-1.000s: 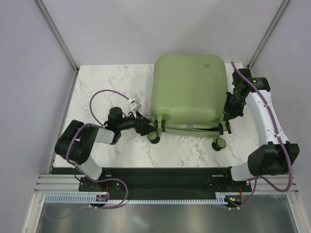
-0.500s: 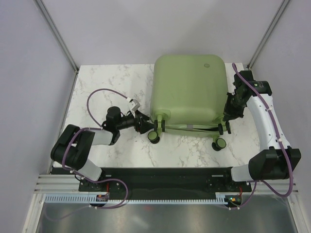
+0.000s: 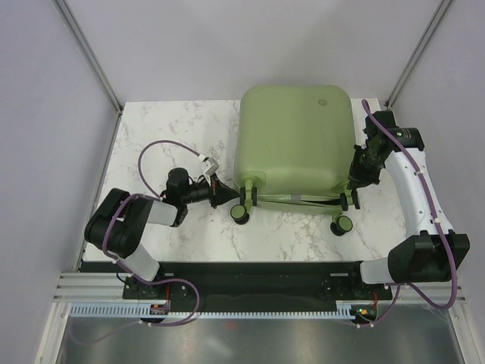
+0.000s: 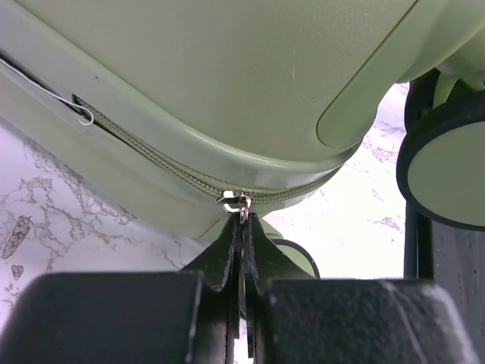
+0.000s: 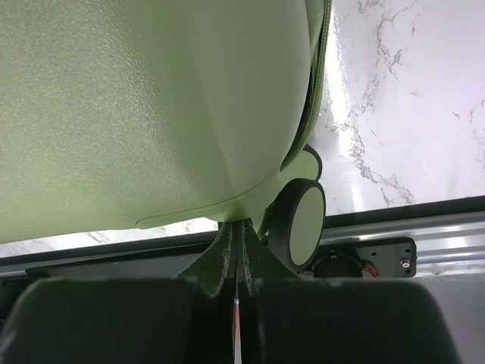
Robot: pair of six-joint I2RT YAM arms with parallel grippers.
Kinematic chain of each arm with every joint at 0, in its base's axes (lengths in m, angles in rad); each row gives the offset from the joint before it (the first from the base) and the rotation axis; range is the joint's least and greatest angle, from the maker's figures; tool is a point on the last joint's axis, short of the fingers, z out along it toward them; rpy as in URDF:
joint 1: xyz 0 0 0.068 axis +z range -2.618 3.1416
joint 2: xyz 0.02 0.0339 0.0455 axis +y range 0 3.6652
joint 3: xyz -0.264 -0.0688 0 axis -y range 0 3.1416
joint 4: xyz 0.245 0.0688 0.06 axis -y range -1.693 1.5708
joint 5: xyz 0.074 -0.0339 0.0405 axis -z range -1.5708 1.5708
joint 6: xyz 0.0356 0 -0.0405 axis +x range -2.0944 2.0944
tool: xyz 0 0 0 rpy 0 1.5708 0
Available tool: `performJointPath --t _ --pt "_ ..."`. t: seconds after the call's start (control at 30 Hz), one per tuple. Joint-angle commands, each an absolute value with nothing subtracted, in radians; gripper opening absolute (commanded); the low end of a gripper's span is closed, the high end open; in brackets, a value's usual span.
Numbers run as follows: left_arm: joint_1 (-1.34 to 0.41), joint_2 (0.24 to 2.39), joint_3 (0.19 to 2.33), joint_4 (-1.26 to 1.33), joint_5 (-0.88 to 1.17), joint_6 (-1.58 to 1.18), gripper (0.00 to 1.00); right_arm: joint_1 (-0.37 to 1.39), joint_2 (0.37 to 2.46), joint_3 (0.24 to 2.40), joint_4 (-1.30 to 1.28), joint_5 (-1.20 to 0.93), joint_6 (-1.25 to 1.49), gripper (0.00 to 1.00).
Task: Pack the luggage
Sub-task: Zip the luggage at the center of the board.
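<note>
Left gripper [image 4: 241,225] closed on the zipper pull [image 4: 239,202] of the luggage [image 3: 294,140]; right gripper [image 5: 236,230] closed beside a caster wheel [image 5: 301,222].

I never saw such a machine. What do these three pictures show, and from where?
Two robot arms are bolted at a white marble-patterned table. One picture looks down from above; the other two come from a camera on each wrist. A pale sage-green hard-shell suitcase lies flat on it. The jaws of the left arm are shut on its small metal zipper pull. The jaws of the right arm are shut, at the suitcase's edge beside a black-and-green wheel; they hold nothing.
</note>
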State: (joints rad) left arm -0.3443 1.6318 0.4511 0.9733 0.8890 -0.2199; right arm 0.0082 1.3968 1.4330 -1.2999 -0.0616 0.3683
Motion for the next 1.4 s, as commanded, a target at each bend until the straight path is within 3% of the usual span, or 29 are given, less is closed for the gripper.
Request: performJointPath --t 0.0,0.3,0.73,1.37 --pt "-0.373 1.646 0.457 1.077 0.890 -0.230 0.02 0.005 1.431 1.396 -1.209 -0.048 0.364 0.00" --pt "-0.440 1.565 0.425 1.072 0.867 -0.258 0.02 0.005 1.436 1.480 -1.266 -0.063 0.383 0.00" --pt "-0.549 1.356 0.362 0.836 0.719 -0.212 0.02 0.005 1.439 1.505 -1.266 -0.077 0.391 0.00" --pt "-0.752 1.278 0.339 0.776 0.586 -0.265 0.02 0.005 1.404 1.499 -1.272 -0.026 0.367 0.00"
